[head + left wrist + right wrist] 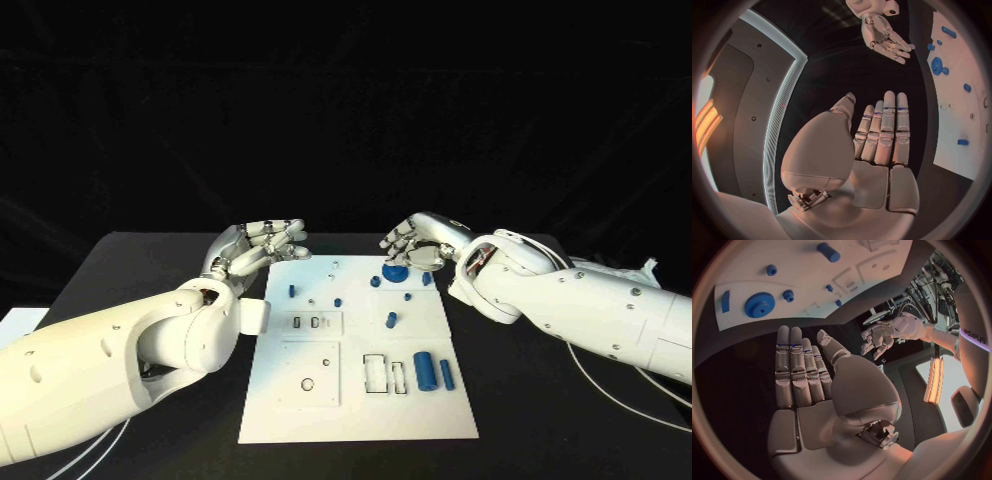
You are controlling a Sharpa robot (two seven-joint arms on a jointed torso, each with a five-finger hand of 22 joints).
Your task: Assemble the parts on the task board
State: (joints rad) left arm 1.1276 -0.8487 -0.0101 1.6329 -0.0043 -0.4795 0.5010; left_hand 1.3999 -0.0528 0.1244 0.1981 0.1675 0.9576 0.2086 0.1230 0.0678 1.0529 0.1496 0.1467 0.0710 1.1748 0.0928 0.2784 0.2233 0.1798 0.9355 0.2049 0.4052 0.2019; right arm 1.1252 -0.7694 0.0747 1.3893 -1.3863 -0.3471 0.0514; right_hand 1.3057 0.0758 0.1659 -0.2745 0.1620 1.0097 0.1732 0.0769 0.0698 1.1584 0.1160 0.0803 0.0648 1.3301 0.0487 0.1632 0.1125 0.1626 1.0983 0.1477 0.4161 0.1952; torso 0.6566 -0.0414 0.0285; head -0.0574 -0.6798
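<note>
Task board [361, 400] flat on table; left hand [264, 243], right hand [423, 241] raised, fingers spread, empty.

White task board [361, 420] on a black table [159, 270], dotted with small blue parts [424, 368], including a blue gear [759, 304]. Both arms are white, hands silver.

Two glossy white, rounded arm shells dotted with small dark screws; silver, segmented left robot hand [264, 243] and right robot hand [420, 241], fingers banded with thin blue lines near the tips; thin white cables trailing beside each arm; dark lettering on the robot's body.
</note>
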